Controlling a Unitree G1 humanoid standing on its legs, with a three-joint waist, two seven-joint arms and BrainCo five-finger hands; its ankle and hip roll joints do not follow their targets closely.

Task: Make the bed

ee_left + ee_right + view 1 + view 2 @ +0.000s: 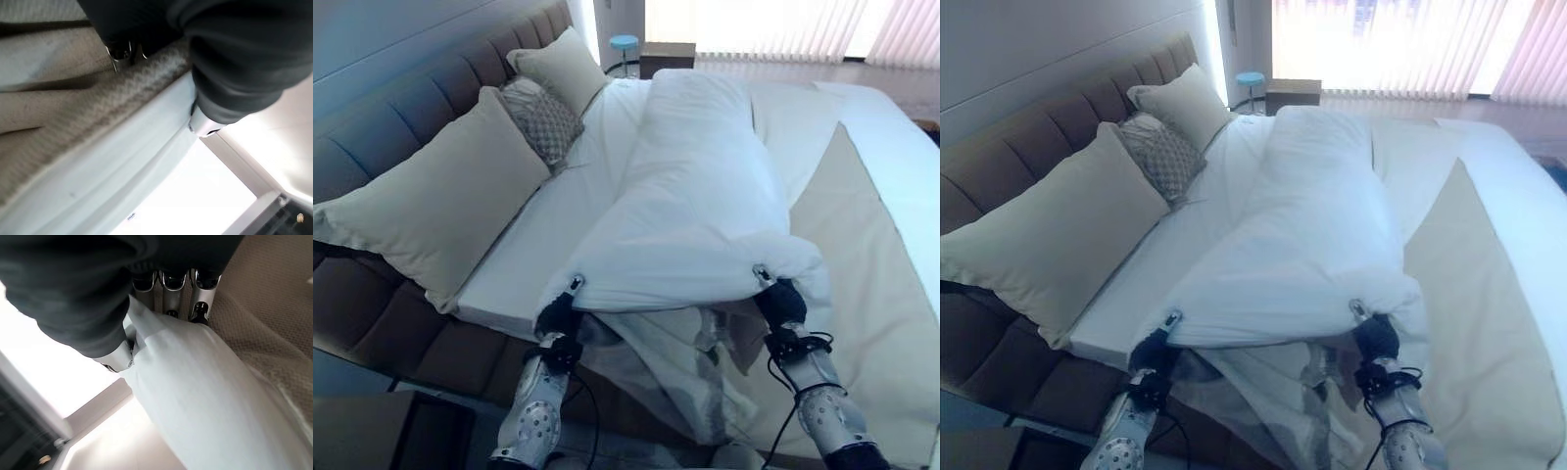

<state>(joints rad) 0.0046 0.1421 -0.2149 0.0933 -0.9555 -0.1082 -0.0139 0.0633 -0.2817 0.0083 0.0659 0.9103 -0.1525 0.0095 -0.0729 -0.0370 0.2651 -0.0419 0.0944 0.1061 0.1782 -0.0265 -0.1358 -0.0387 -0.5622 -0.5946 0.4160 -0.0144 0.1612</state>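
White duvet bunched into a long heap down the middle of the bed, running from the near edge toward the far end by the window blinds. Near edge of the duvet lifted off the mattress, with folds of it hanging down between the two arms. Left robot hand at the duvet's near left corner, dark cover up, one silver finger poking over the fabric; from its own wrist camera, thumb pressed against a white fold beside a woven beige layer, fingers mostly hidden, so cannot tell for certain how far closed. Right robot hand at the near right corner, fingers curled down over a thick white fold and thumb pressed in from the other side, pinching the duvet. Beige bedspread lying flat over the right part of the bed, partly under the heap. White sheet bare on the left side, between the heap and the pillows. Large cream pillow propped against the padded brown headboard, nearest the robot; smaller patterned grey cushion just beyond it, touching; second cream pillow farther along, leaning on the headboard. Dark nightstand past the far end of the bed, small blue stool just beside it.
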